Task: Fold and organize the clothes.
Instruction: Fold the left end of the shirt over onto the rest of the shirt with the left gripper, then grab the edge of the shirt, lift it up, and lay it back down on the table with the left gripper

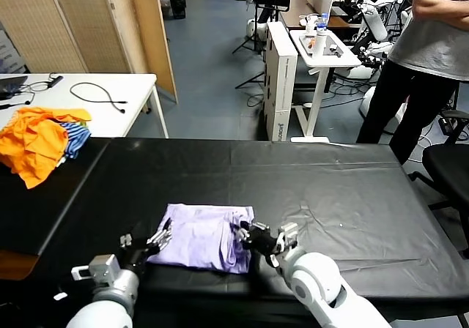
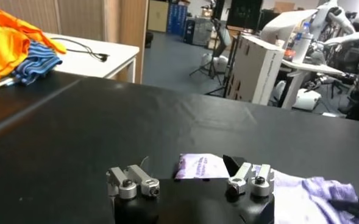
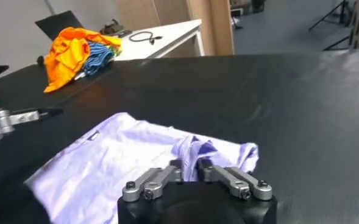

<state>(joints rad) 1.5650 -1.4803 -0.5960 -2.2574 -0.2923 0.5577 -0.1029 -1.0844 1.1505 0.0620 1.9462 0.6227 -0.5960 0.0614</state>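
The lavender T-shirt [image 1: 207, 236] is lying partly folded on the black desk [image 1: 352, 189], near the front edge and slightly left of centre, its long axis running left to right. The right end effector [image 1: 249, 234] is sitting at the shirt's right edge, fingers narrowed and pinching a bunched ridge of fabric [image 3: 194, 152]. The left end effector [image 1: 156, 239] is resting at the shirt's left edge, fingers spread wide and gripping nothing; the cloth's corner [image 2: 200, 165] is lying just beyond and between them. So the shirt is spanning the gap between both arms, each about equally near its own side. Orange garments [image 1: 37, 141] over a blue-striped cloth [image 1: 73, 138] are sitting well apart at far left.
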